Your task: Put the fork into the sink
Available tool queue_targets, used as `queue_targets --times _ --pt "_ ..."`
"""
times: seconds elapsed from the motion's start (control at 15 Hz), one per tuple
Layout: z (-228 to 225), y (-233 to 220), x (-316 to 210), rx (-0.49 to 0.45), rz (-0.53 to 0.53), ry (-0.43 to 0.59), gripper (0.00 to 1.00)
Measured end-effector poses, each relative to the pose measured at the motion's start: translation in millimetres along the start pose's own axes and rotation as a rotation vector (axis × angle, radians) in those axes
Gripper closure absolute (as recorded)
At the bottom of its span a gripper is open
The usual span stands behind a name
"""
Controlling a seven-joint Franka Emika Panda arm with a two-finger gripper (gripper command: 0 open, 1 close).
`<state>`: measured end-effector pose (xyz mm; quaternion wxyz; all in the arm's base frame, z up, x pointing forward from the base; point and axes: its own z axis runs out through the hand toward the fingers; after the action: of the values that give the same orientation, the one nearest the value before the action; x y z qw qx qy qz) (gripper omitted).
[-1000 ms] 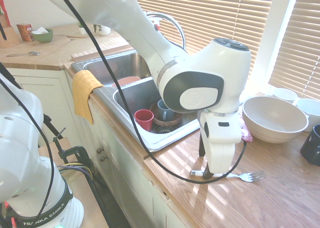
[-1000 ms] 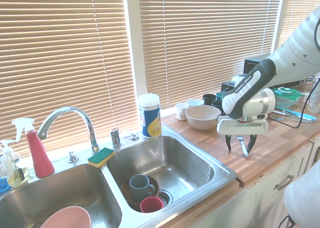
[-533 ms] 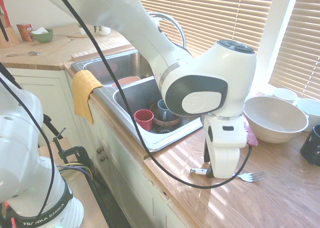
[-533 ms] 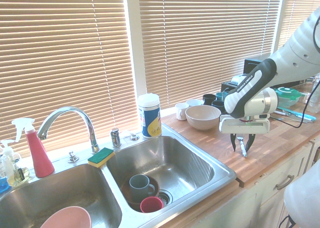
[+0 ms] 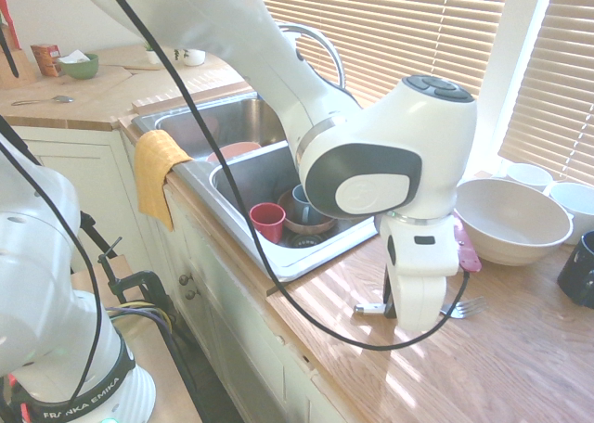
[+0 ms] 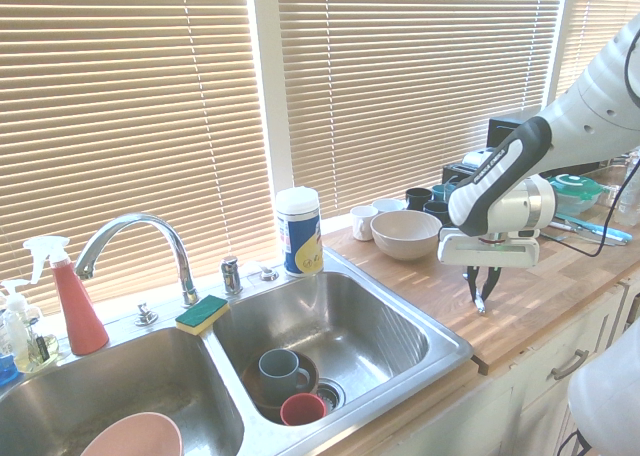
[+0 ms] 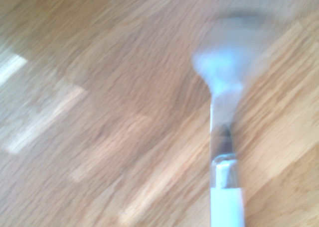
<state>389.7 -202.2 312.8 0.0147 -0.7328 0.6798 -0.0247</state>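
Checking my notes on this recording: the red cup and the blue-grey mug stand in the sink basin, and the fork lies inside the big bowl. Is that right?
Not quite: the fork is on the wooden counter, beside the bowl, as the first exterior view shows.

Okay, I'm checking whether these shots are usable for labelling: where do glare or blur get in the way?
Wrist view: fork blurred, worst toward its tines; bright sun streaks on the wooden countertop. First exterior view: sunlit patches on the countertop near the gripper, general washed-out haze. Second exterior view: fairly sharp, with shiny reflections in the steel sink.
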Motion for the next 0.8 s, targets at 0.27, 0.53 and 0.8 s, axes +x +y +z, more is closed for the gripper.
queue_targets --times 0.27,0.53,0.8 --pt "-3 0 2 0.020 0.032 -0.017 1.00" --pt "-77 -18 -7 0.104 -0.015 0.039 1.00" --pt "-162 -47 -92 0.157 -0.187 0.103 1.00"
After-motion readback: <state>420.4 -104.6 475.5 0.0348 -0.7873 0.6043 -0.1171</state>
